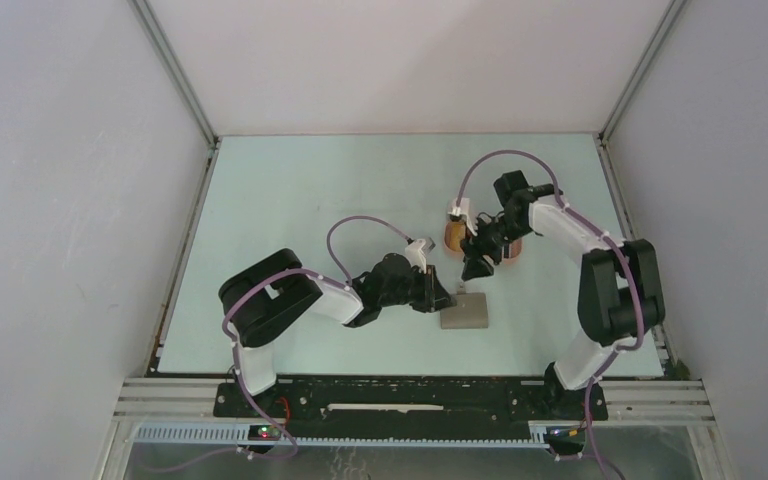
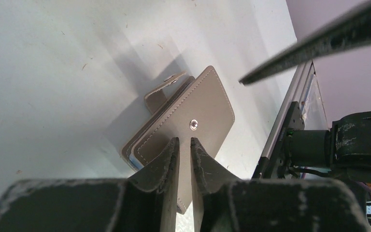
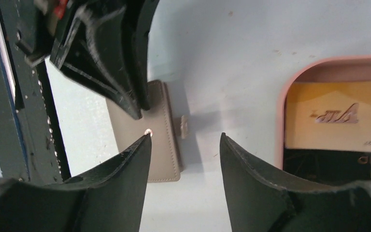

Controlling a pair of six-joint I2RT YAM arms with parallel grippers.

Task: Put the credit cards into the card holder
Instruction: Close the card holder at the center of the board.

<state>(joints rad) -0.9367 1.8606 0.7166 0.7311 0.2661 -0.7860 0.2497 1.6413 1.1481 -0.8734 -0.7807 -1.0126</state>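
Observation:
The grey card holder [image 1: 464, 310] lies folded shut on the table, its snap tab [image 2: 166, 86] sticking up loose. A light blue card edge [image 2: 132, 162] shows between its flaps. My left gripper [image 2: 183, 140] is shut with only a slit between its fingers, empty, low over the holder [image 2: 207, 104] at its left edge [image 1: 447, 292]. My right gripper [image 3: 184, 137] is open and empty, above the bare table between the holder [image 3: 164, 140] and the tray. The orange-yellow card [image 3: 333, 116] and the dark card [image 3: 333, 164] lie in the tray.
The peach-coloured oval tray [image 3: 282, 121] sits just behind and right of the holder, under the right arm [image 1: 513, 250]. The right gripper [image 1: 477, 265] hangs close above the left fingers [image 3: 116, 72]. The table's near rail [image 2: 280, 130] runs a short way from the holder.

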